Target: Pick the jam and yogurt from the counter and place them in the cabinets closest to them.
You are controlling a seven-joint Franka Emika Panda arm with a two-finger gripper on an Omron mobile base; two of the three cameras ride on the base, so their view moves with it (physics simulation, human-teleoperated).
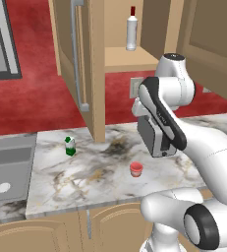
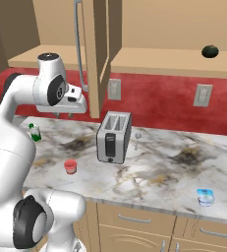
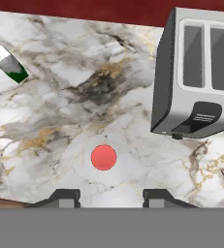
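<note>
Jam (image 3: 104, 157) sits on counter (image 3: 60, 111) beside toaster (image 3: 196, 72).

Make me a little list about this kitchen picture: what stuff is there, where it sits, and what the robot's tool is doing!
jam: small red pot standing on the marble counter, nothing touching it
yogurt: tiny white cup with blue top near the counter's front edge, far from the jam
toaster: silver two-slot toaster upright between them
green-and-white container: near the sink
cabinet: tan wood cabinet, door open, white bottle on its shelf
tool: above the jam, holding nothing
</note>
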